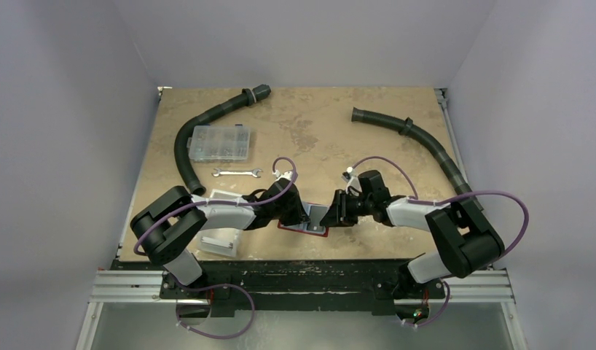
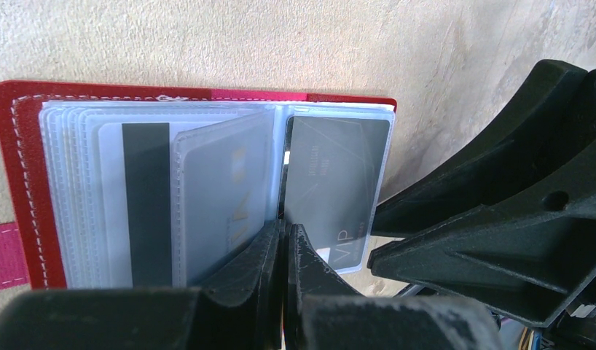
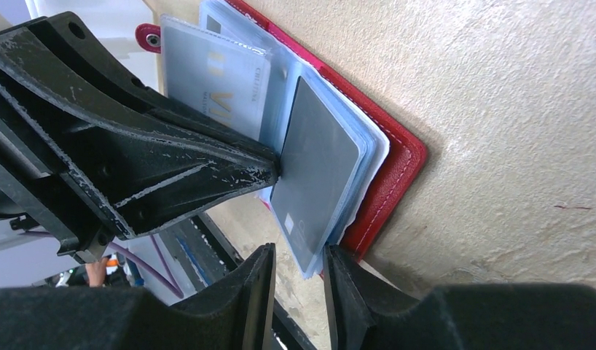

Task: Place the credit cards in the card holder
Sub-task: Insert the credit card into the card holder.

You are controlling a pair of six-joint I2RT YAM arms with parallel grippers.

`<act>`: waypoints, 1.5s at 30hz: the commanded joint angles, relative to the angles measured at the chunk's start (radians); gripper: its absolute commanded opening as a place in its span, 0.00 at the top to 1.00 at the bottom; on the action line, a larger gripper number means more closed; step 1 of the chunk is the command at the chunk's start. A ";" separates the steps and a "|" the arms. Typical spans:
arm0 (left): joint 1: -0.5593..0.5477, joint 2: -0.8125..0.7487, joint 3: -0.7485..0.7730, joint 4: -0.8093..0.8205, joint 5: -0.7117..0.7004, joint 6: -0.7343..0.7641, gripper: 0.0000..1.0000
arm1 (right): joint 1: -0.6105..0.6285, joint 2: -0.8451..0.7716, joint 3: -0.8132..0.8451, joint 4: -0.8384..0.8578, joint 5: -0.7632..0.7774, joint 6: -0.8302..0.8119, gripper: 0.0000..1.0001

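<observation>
We're pinning card holder (image 2: 18, 182), left gripper (image 2: 284, 233) clenched; right gripper (image 3: 299, 255) straddling exposed edge of stiff, slick dark card (image 3: 317, 168) (grasp: cannot tell).

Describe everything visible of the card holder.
The card holder is a red, leather-like wallet with pale stitching and a pink snap tab, lying open on the tan table. Clear sleeves fan from its fold; one holds a dark grey card, another a striped pale card. The shut left tool touches the fold; the open right tool straddles the dark card's sleeve.
</observation>
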 commanded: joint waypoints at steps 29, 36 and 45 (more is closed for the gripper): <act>0.004 -0.127 0.040 -0.095 -0.007 0.044 0.91 | 0.074 0.014 0.129 -0.009 0.005 -0.008 0.60; 0.023 -0.230 0.024 -0.180 -0.025 0.050 0.81 | 0.088 0.029 0.175 -0.029 0.002 -0.012 0.57; 0.107 -0.241 -0.026 -0.090 0.099 0.083 0.68 | 0.093 0.068 0.196 -0.023 0.011 -0.010 0.56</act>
